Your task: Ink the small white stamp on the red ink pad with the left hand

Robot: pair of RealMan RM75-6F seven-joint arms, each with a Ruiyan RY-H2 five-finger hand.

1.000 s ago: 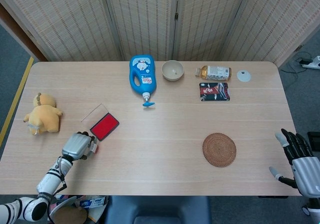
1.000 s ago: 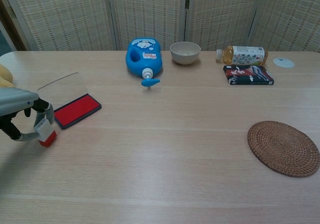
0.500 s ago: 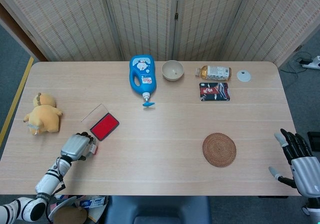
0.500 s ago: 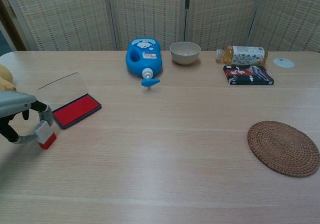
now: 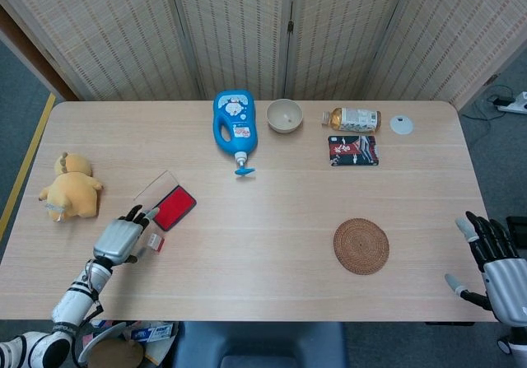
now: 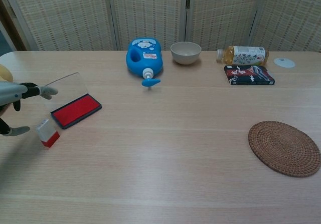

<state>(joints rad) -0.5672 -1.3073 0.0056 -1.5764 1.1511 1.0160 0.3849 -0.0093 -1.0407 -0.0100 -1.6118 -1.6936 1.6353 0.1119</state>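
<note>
Where it pinched the small white stamp (image 6: 48, 132) half a second ago, the left hand (image 5: 120, 238) now has its fingers spread and holds nothing. That stamp stands free on the table (image 5: 272, 211), just beside the hand and near the open red ink pad (image 6: 77, 108). At the table's far right edge, the right hand (image 5: 494, 263) hangs with fingers apart; no label writing is legible.
</note>
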